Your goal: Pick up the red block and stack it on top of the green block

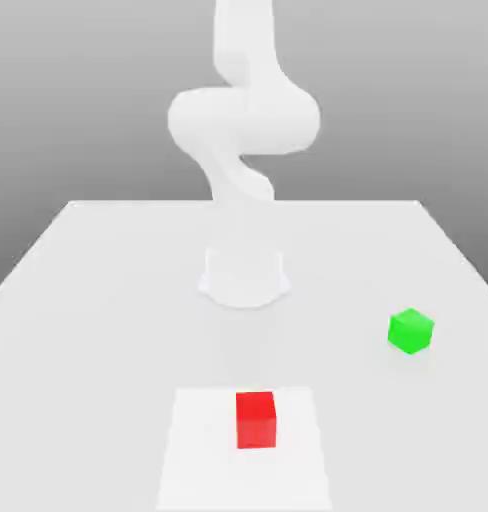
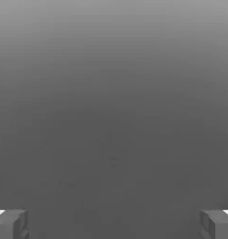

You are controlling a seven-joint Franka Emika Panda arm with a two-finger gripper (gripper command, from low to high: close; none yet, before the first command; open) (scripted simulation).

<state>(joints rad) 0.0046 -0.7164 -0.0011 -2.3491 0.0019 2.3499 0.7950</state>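
The red block (image 1: 255,418) is sitting closest to the camera in the exterior view, low down and near the middle of the bench (image 1: 88,300). It is resting on a pale square patch (image 1: 198,450) that is looking a little brighter than the bench around it. The block is sitting flat, with one face turned to the camera, and nothing is touching it.

Going from the exterior view's left to its right, the left side of the bench is lying bare and white. In the middle, behind the red block, my round white base (image 1: 245,278) is standing on the bench, and my white arm (image 1: 243,120) is twisting up from it and going off the top of the picture. Over on the exterior view's right, the green block (image 1: 410,331) is sitting on the bench, turned so that a corner is pointing at the camera. It is well apart from the red block and a bit farther back.

In the hand view, my jaws are standing wide apart. My two grey fingertips (image 2: 10,224) are poking in at the two bottom corners, and nothing is sitting between them. My jaws (image 2: 114,225) are facing a plain grey background.
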